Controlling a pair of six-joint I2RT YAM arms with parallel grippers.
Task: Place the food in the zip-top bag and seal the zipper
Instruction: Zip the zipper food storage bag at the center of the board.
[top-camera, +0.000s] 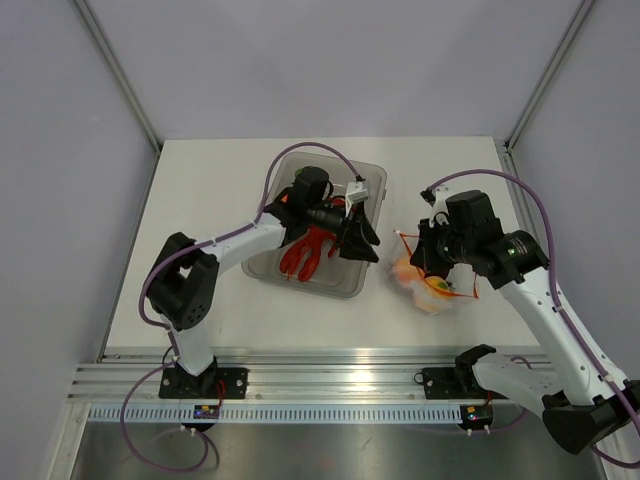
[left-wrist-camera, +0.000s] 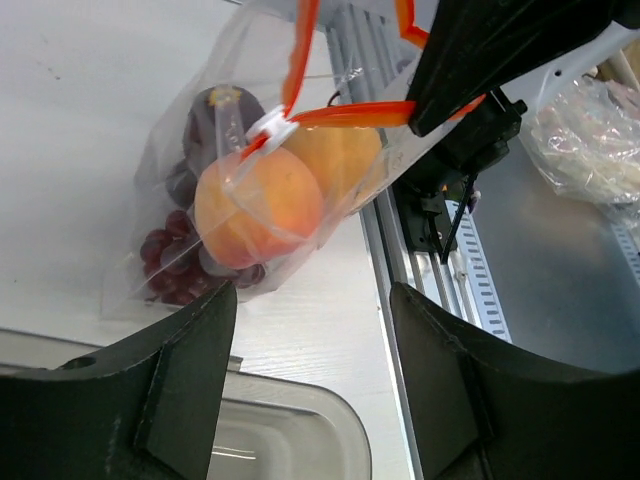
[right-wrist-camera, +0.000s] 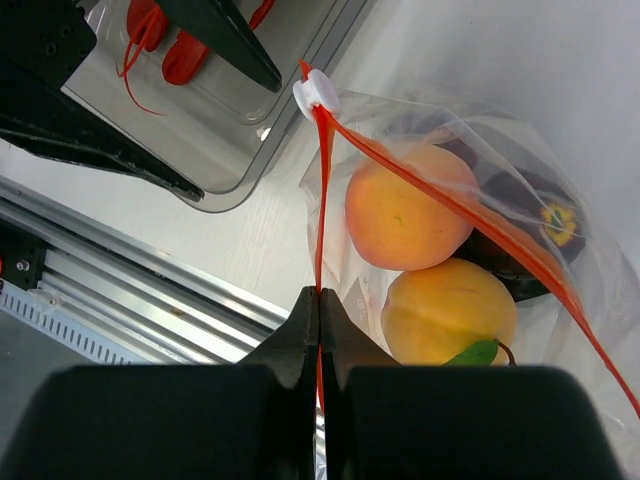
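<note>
**Zipper (right-wrist-camera: 450, 205) sitting pinched in the right hand (right-wrist-camera: 318, 318), left hand (left-wrist-camera: 310, 300) hanging spread**

From the top camera, I am seeing the left hand hovering over the right edge of the clear-grey tray (top-camera: 372, 178), where the red lobster (top-camera: 303, 255) is lying. The zip-top bag (top-camera: 432, 290) is resting on the table (top-camera: 210, 200) just right of the tray. The right hand is sitting at its far edge.

Through the left wrist camera, I am looking between two dark fingers (left-wrist-camera: 170, 380) that are standing wide apart with nothing between them. Beyond them the bag is lying on the table, holding a peach (left-wrist-camera: 258, 208), a yellow fruit (left-wrist-camera: 335, 155), purple grapes (left-wrist-camera: 170, 265) and a dark eggplant (left-wrist-camera: 210, 110). A white slider (left-wrist-camera: 270, 128) is sitting on the red-orange strip in front of the peach. The right hand is gripping that strip at the upper right.

Through the right wrist camera, I am watching the right hand's fingers pressing flat together on the strip, below the slider. The two sides of the strip are spreading apart from the slider, one of them running down across the fruit. The left hand's fingers are hanging over the tray, just beside the slider.
</note>
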